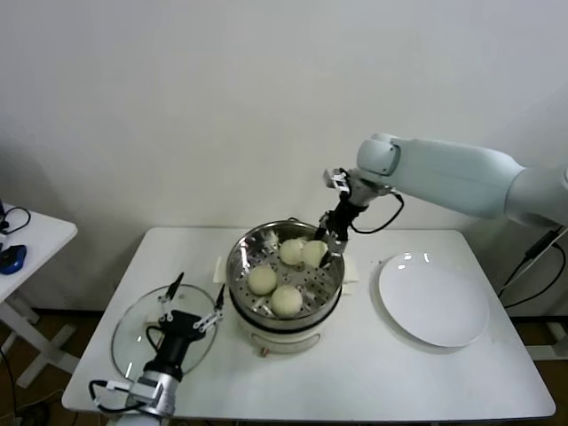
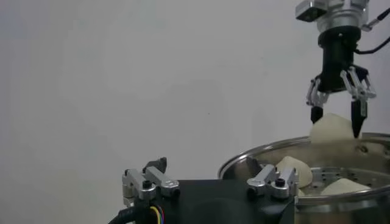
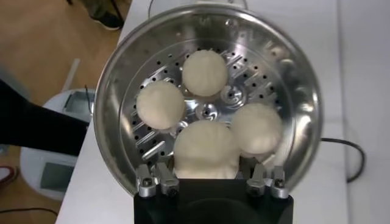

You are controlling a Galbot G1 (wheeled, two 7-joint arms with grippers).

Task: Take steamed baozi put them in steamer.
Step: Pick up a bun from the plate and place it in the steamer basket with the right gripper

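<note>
Three steamed baozi (image 3: 206,149) lie in the steamer (image 1: 241,257) at the table's (image 1: 355,373) middle. The right gripper (image 1: 331,240) pinches a fourth above them (left gripper (image 1: 191,306) spread over the glass lid (image 1: 129,324)).

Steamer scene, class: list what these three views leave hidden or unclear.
- Right gripper fingertips: right wrist view, behind the nearest baozi.
- Steamer base and handles: head view, mostly under the pot's rim.
- Glass lid: head view, partly covered by the left gripper.
- Plate: absent from wrist views.
</note>
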